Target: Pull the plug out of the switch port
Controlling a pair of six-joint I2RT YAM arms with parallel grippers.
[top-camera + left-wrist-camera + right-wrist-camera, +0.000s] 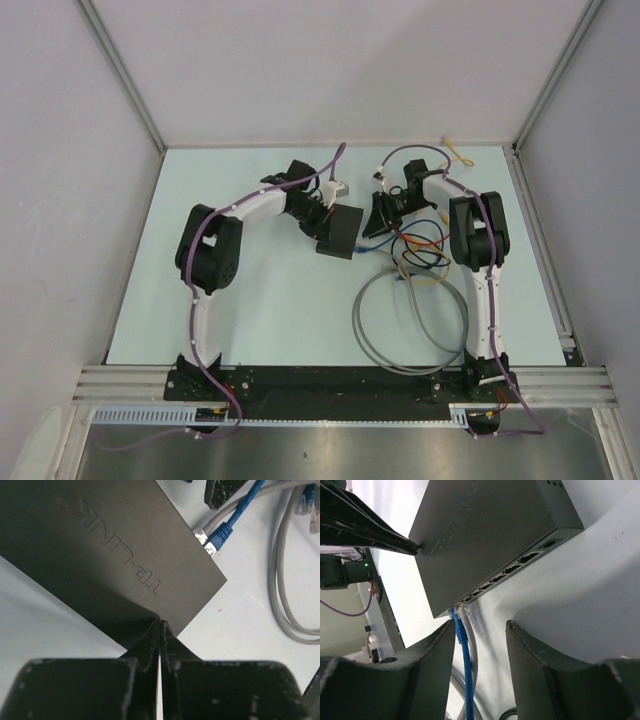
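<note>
The switch (pixel 338 232) is a flat matte-black box on the table between the arms, with "TP-LINK" on its top (pixel 115 555). Its sockets face the right arm (pixel 520 562). A blue plug (pixel 220 534) and a grey-cabled clear plug (pixel 200 532) sit side by side in the end sockets; both show in the right wrist view, blue (pixel 455 614) and clear (pixel 464 611). My left gripper (pixel 161 622) is shut, its tips resting on the switch's top near a corner. My right gripper (pixel 481 625) is open, a short way from the plugs, the blue cable (pixel 466 670) running beside its left finger.
A coil of grey cable (pixel 410 325) lies on the table in front of the right arm. Black, orange and blue leads (pixel 420 250) tangle beside the right gripper (pixel 380 215). A small white connector (pixel 338 188) is mounted on my left wrist. Enclosure walls stand on three sides.
</note>
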